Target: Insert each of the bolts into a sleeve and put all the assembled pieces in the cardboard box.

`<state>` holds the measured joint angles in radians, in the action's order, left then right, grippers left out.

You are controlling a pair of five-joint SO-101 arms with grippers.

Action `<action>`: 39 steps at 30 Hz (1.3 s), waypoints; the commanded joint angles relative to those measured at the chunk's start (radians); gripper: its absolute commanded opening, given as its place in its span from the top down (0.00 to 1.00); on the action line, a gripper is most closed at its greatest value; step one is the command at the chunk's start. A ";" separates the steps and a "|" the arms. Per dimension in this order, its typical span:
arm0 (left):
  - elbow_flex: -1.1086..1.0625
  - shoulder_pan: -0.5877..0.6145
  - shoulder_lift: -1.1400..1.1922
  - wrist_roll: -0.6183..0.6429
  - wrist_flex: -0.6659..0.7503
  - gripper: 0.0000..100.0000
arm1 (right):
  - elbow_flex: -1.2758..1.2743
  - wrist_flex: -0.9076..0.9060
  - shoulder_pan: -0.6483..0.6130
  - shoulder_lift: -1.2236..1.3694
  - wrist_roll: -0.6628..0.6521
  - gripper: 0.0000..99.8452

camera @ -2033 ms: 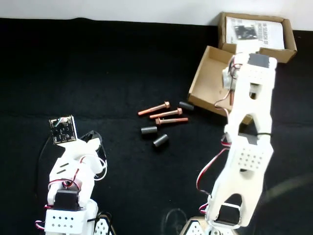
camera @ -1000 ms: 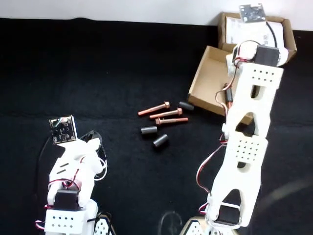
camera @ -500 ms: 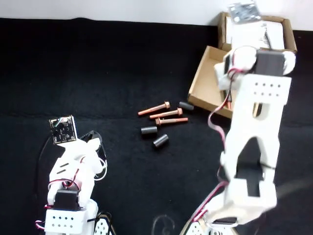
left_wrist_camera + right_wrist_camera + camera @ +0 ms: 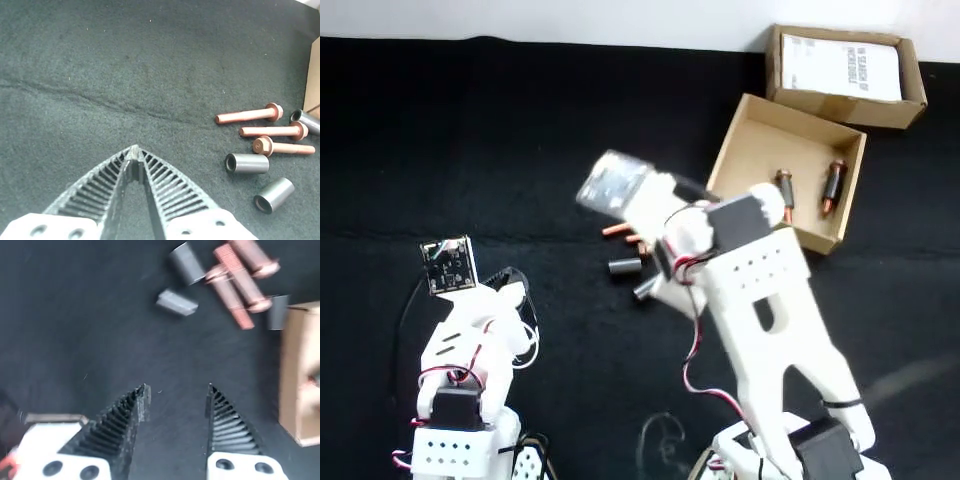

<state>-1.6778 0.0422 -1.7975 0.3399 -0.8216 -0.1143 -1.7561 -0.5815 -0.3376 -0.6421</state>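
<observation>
Three copper bolts [image 4: 249, 115] lie side by side on the black cloth, with three dark sleeves [image 4: 246, 163] loose around them. My left gripper [image 4: 134, 150] is shut and empty, held above the cloth well short of them. My right gripper [image 4: 177, 389] is open and empty above the cloth, with bolts [image 4: 240, 270] and sleeves [image 4: 176, 302] ahead of it. In the high view the right arm [image 4: 750, 270] hangs over the bolt pile and hides most of it; two sleeves show. The open cardboard box [image 4: 750, 150] holds two assembled pieces [image 4: 832, 186].
A second cardboard box [image 4: 910, 105] with a printed sheet sits at the far right corner. The left arm [image 4: 470, 340] is folded back near the front edge. A cardboard box wall [image 4: 295, 375] stands close beside the right gripper's path.
The right arm has swung from above the cardboard box over to the bolt pile in the middle. Two assembled pieces now show in the box. The left arm has not moved.
</observation>
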 commanded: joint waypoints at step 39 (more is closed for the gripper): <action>-0.018 -0.010 -0.010 -0.005 -0.005 0.98 | -0.053 0.374 -0.035 0.432 -0.647 0.83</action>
<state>-1.6778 0.0422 -1.7975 0.3399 -0.8216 -0.1818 -1.4369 -0.6414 0.0629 -1.2543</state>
